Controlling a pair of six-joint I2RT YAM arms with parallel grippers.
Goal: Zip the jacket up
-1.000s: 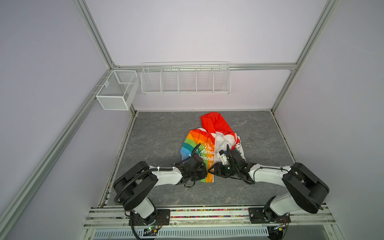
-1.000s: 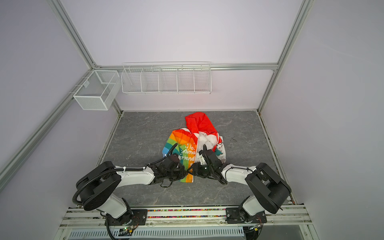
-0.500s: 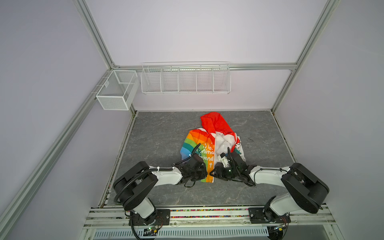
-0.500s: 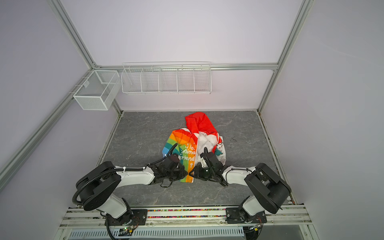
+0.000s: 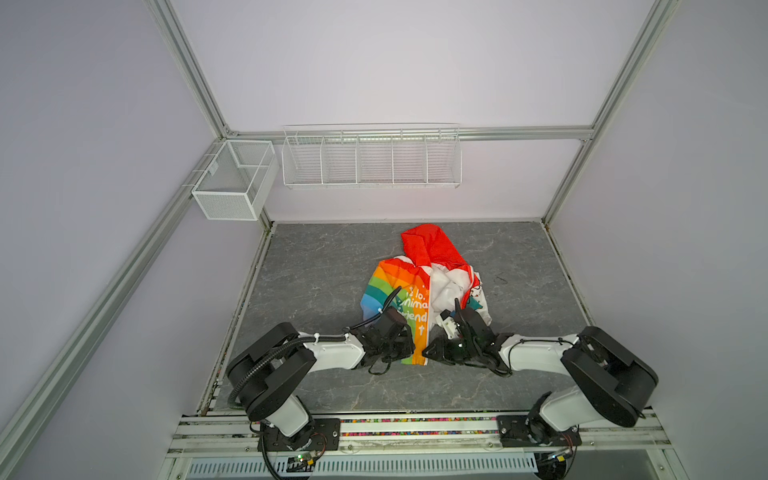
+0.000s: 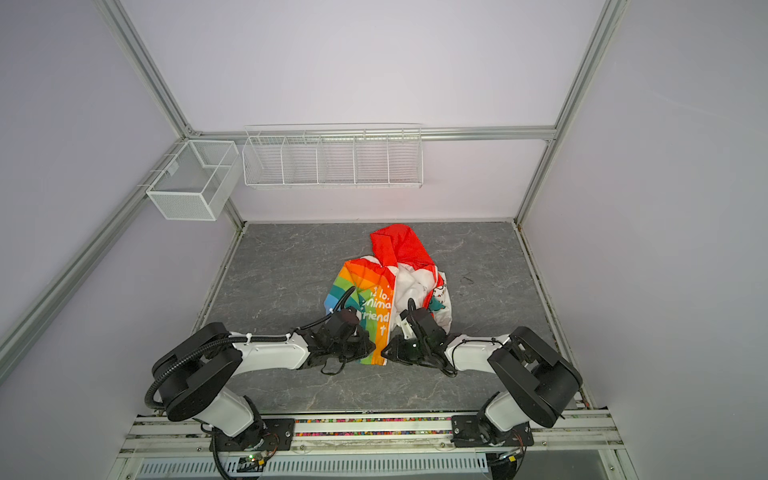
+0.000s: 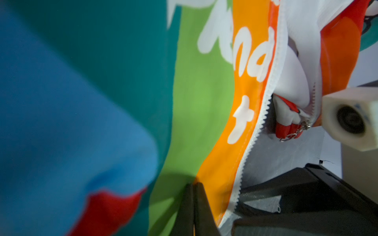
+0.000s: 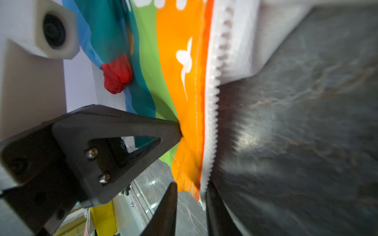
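Note:
The jacket (image 5: 399, 291) (image 6: 365, 286) lies crumpled on the grey table, red hood at the far end, rainbow half on the left, white half on the right. It is unzipped: the white zipper teeth (image 7: 263, 110) (image 8: 212, 102) run along the orange edge, and the metal slider (image 7: 302, 126) sits on the white half. My left gripper (image 5: 409, 347) (image 7: 193, 186) is shut on the rainbow half near its bottom hem. My right gripper (image 5: 428, 353) (image 8: 191, 188) stands narrowly open, with the bottom corner of the orange edge and zipper tape between its fingers.
A long wire basket (image 5: 370, 156) and a mesh box (image 5: 232, 178) hang on the back and left walls, above the table (image 5: 324, 266). Metal frame posts stand at the corners, and a rail runs along the front edge behind both arm bases.
My right gripper's jaws have narrowed around the bottom corner of the rainbow half's zipper edge. The left gripper keeps its hold and has not moved.

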